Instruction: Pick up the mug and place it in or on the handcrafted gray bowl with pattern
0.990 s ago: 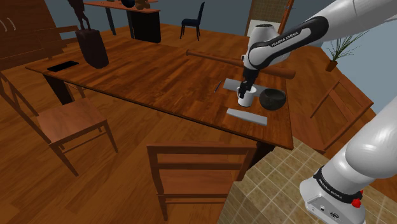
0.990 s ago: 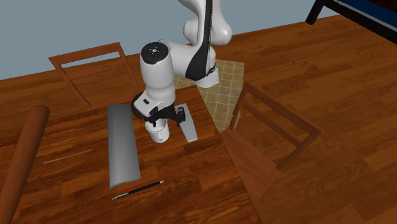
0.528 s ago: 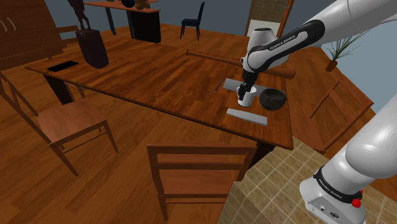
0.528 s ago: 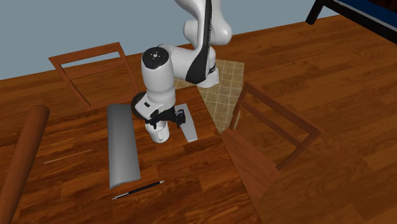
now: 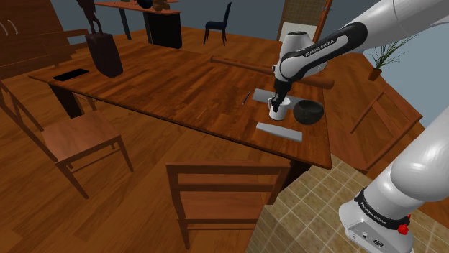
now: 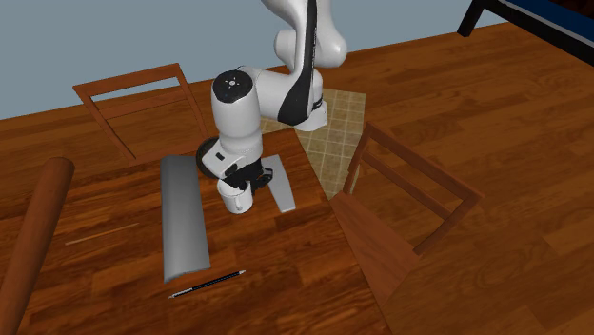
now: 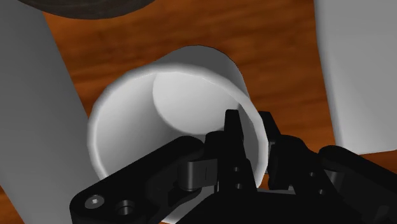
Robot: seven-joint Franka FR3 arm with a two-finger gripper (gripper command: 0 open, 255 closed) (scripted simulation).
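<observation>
A plain white mug (image 5: 277,110) stands upright on the wooden table (image 5: 180,93), just to the shoulder view's left of a dark grey bowl (image 5: 308,112). My black gripper (image 5: 275,103) comes down onto the mug from above. In the wrist view the gripper (image 7: 251,122) is shut on the mug (image 7: 165,95): one finger sits inside the rim and the other outside, clasping the wall between them. The bowl's dark rim (image 7: 83,6) lies just beyond the mug. In the second exterior view the mug (image 6: 236,197) rests on the table under the gripper (image 6: 240,181).
Two flat grey slabs (image 5: 279,131) (image 5: 262,95) lie on either side of the mug, with a dark pen (image 5: 246,96) near the farther one. A long wooden roll (image 5: 266,70) lies behind. A wooden chair (image 5: 223,190) stands at the table's near edge.
The fingers, open a moment ago, have shut on the mug's wall. The hand sank slightly onto the mug; the mug has not moved.
</observation>
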